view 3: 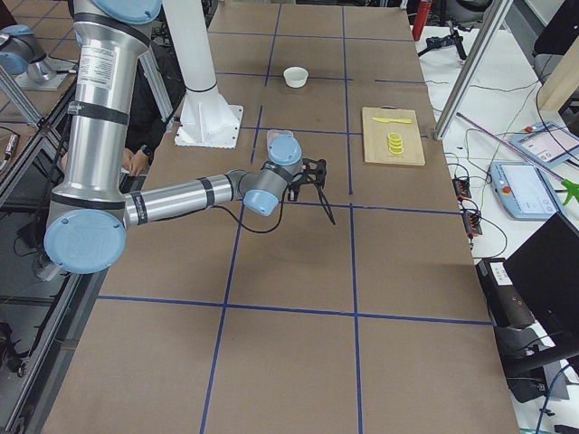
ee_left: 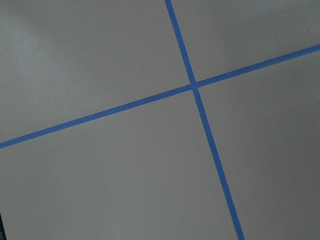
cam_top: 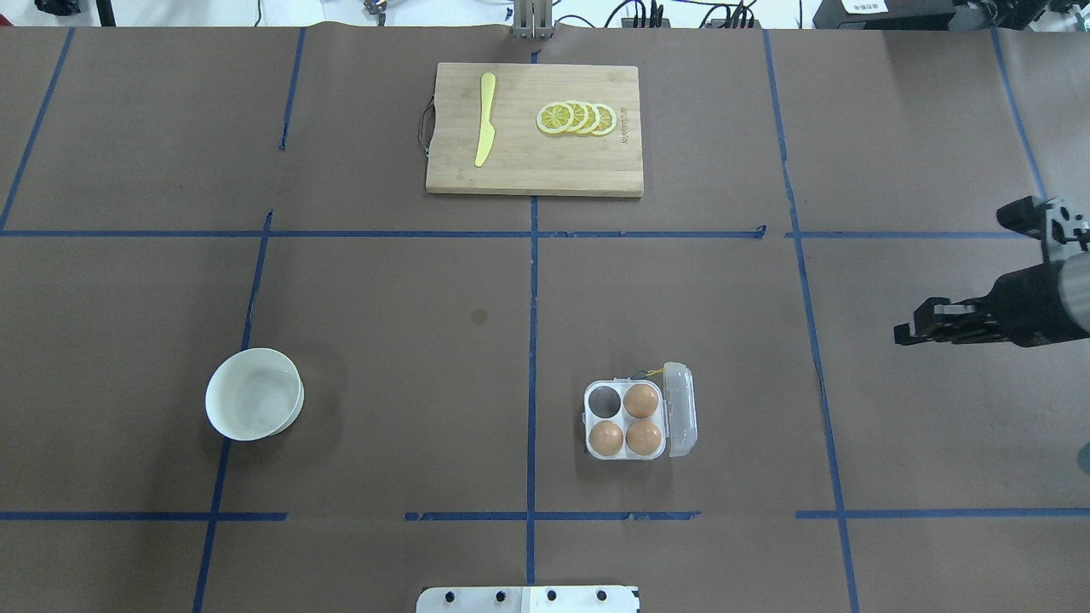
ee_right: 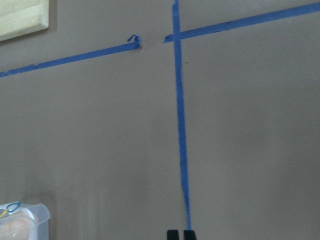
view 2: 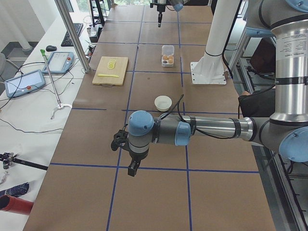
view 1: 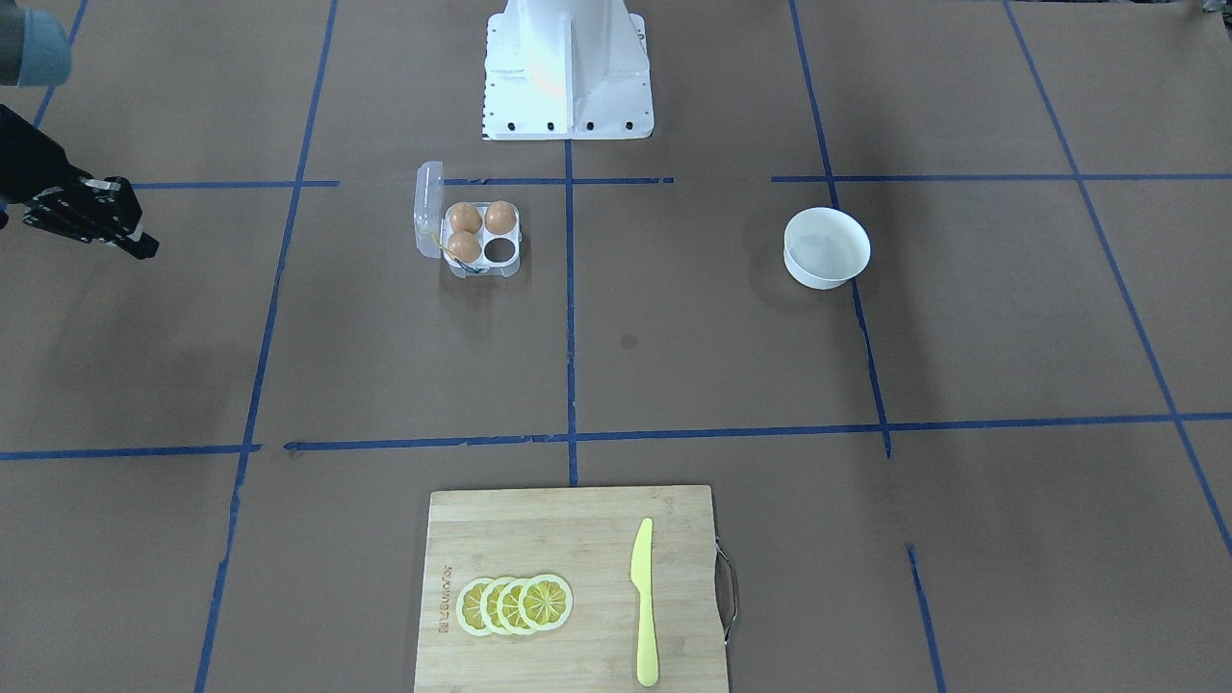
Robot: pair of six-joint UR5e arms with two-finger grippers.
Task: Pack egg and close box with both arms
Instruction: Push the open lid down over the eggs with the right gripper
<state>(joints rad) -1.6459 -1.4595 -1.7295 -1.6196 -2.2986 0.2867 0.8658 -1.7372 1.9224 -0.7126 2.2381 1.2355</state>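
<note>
The clear box (cam_top: 624, 453) sits open on the table, with its lid (cam_top: 681, 409) standing up on the side toward my right arm. Three brown eggs (cam_top: 641, 399) fill three cups and look alike; the fourth cup (cam_top: 605, 398) is empty. The box also shows in the front view (view 1: 480, 269). My right gripper (cam_top: 913, 329) hovers far to the right of the box, empty, fingertips together (ee_right: 180, 234). A corner of the box shows in its wrist view (ee_right: 22, 225). My left gripper (view 2: 132, 169) hangs over bare table far from the box; it is open.
A white bowl (cam_top: 254, 393) stands empty on the left half. A wooden cutting board (cam_top: 534, 174) at the far edge holds lemon slices (cam_top: 577, 117) and a yellow knife (cam_top: 484, 119). The white pedestal base (view 1: 566, 120) is in front of the box. Blue tape lines cross the brown table.
</note>
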